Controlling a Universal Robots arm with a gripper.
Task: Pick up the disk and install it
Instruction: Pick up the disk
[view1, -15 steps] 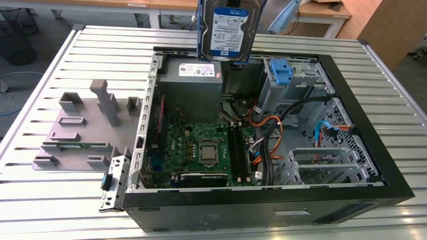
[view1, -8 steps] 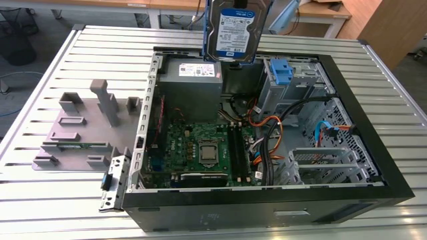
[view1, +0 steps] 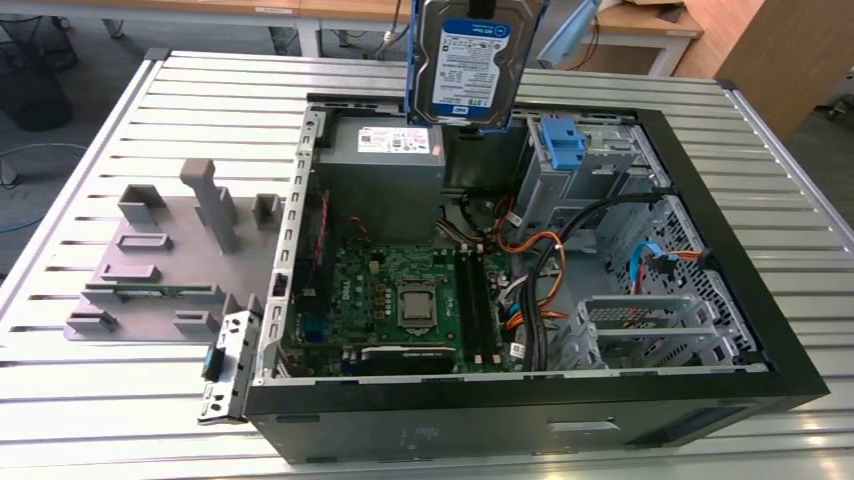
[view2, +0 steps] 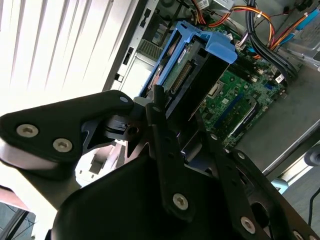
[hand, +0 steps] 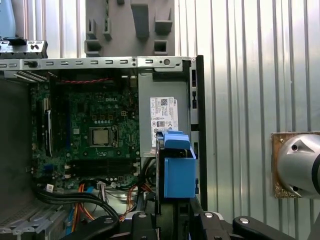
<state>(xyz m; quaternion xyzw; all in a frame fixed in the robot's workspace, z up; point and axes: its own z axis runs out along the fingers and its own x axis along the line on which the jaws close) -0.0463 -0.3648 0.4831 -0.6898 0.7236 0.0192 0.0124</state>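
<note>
A ribbed metal table (view1: 107, 400) in a workshop with wooden desks behind carries an open black computer case (view1: 747, 330) lying on its side, interior facing up. On the table at the exterior view's left, just beside the case, rests a grey moulded fixture (view1: 160, 260) with upright posts. Inside the case: the green motherboard (view1: 400, 300) at centre, a grey power-supply box (view1: 380, 165) with a white label at the far end, bundled orange and black cables (view1: 547, 280) towards the exterior view's right, and a lone blue bracket (view1: 561, 140) in the drive bay beside the power supply. The disk (view1: 465, 70), label side towards the exterior camera, hangs upright in the air above the far end of the case, over the gap between power supply and drive bay, touching neither. In the second wrist view the gripper (view2: 180, 115) has its jaws clamped on the disk (view2: 195, 65) by its blue carrier frame; the first wrist view looks down along the disk (hand: 177, 170) towards the power-supply label.
</note>
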